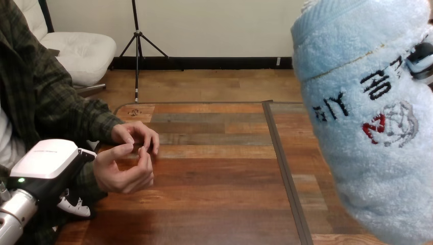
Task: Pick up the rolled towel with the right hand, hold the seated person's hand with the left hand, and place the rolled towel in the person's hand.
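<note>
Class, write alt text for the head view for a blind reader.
A light blue rolled towel, gripped by the robot's right hand, looms at right above the table. At left, the left hand sits against the wrist of the person's nearer hand.

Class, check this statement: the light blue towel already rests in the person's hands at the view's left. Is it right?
Not right. The head view shows the light blue towel raised at the view's right, well apart from the person's hands, which are at the view's left on the table.

Person's hands [125,173] lay left on the brown wooden table [214,178] (one behind the other); light-blue rolled towel [357,153] hung right.
</note>
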